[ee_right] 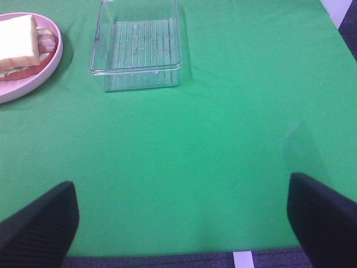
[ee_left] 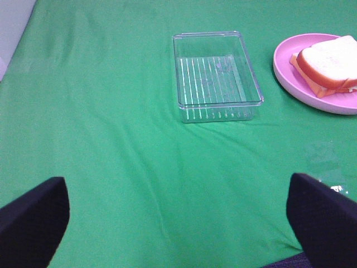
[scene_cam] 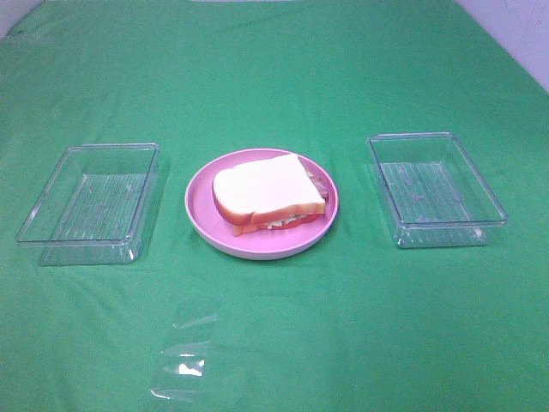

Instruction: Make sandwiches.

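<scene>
From my station I see the green cloth-covered table [scene_cam: 274, 343] filling the whole high view. On it, at the left, lies a clear plastic rectangular tray [scene_cam: 90, 202], and well apart on the right lies a second clear plastic tray [scene_cam: 435, 187]; I can see nothing in either. Between them sits the round pink plate [scene_cam: 206, 225], and on that plate rests the toy sandwich [scene_cam: 268, 192]: a white bread slice with orange-brown crust on top, reddish strips and a bit of pale filling showing at its edges, another crusted slice underneath. It lies slightly turned on the plate, near the middle. Closer to me, on the cloth ahead of the plate, there is a small piece of crumpled clear film [scene_cam: 183, 356].

My left gripper [ee_left: 178, 223] stands released, its two dark fingers [ee_left: 30, 220] spread wide over bare cloth, nothing between them; the left tray [ee_left: 216, 70] lies ahead of it. My right gripper [ee_right: 181, 223] is likewise spread wide and empty, its fingers [ee_right: 323, 215] over the cloth, with the right tray [ee_right: 138, 47] beyond.
</scene>
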Robot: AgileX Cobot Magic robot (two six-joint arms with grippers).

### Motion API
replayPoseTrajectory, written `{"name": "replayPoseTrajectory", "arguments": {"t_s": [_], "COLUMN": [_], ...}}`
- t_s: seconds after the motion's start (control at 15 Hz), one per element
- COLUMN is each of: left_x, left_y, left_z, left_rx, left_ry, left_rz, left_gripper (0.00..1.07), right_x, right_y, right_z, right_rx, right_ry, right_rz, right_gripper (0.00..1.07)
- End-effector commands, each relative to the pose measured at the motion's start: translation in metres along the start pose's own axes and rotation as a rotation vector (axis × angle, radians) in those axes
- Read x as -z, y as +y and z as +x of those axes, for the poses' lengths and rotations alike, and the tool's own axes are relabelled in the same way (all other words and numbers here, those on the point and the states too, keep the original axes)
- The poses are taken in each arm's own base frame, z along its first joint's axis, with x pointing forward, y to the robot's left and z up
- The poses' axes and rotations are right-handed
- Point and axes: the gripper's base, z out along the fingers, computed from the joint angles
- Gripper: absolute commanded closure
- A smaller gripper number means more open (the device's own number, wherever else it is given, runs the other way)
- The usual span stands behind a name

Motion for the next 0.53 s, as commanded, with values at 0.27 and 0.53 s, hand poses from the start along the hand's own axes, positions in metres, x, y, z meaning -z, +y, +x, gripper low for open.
{"name": "replayPoseTrajectory", "arguments": {"t_s": [0.27, 0.53], "left_x": [0.0019, 0.0019], "left_y": [-0.0006, -0.0006], "left_z": [0.0005, 0.0005], "left_rx": [-0.002, -0.002], "left_ry": [-0.034, -0.034], "left_rz": [0.004, 0.004], "left_gripper": [0.09, 0.09], "right_x": [0.0017, 0.0017], "right_y": [-0.0001, -0.0001], "right_z": [0.0014, 0.0014], "right_rx": [0.003, 0.003], "right_ry": [-0.021, -0.021], "right_rz": [0.007, 0.007], "right_gripper": [0.09, 0.09]}}
